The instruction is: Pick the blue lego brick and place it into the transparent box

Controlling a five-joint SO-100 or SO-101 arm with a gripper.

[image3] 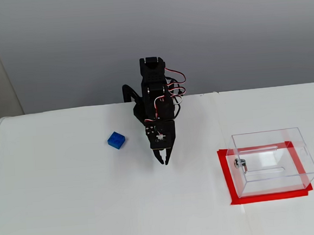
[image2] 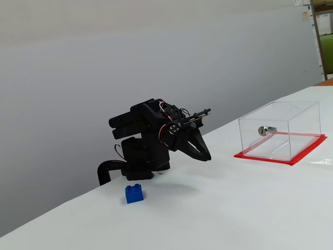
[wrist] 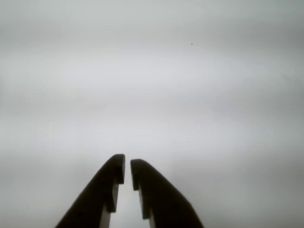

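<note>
The blue lego brick lies on the white table, close to the arm's base and apart from the gripper. My gripper hangs just above the table, folded in near the base, shut with nothing between its fingers. The wrist view shows only blank white surface past the fingertips. The transparent box stands to the right in both fixed views on a red base sheet, well away from the gripper.
A small silver metal lock is fixed to the box's wall. A grey wall rises right behind the arm's base. The table edge runs along the back beside the base.
</note>
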